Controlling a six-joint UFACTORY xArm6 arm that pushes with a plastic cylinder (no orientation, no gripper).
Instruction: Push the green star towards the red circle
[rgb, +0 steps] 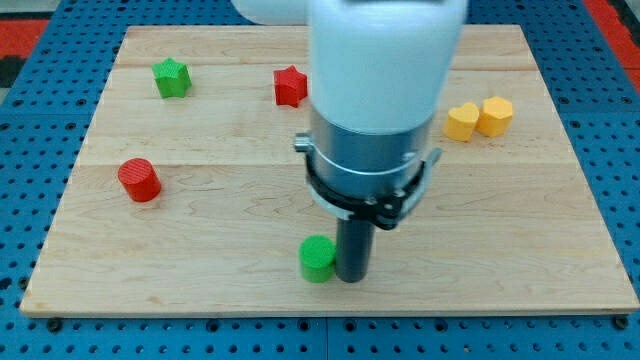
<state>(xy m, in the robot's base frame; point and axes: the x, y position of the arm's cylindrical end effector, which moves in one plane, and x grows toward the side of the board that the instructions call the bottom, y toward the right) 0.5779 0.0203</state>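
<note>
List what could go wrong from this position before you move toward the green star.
My tip sits right beside the green cylinder near the view's bottom, so any leftward sweep would likely shove it instead. The green star lies far off at the view's top left; a straight path there should pass clear of the red circle. Approached from the wrong side, the star could slide toward the board's edge, not the circle.

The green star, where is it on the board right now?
The green star sits near the board's top-left corner in the camera view, left of the red star and above the red circle, far from my tip.
</note>
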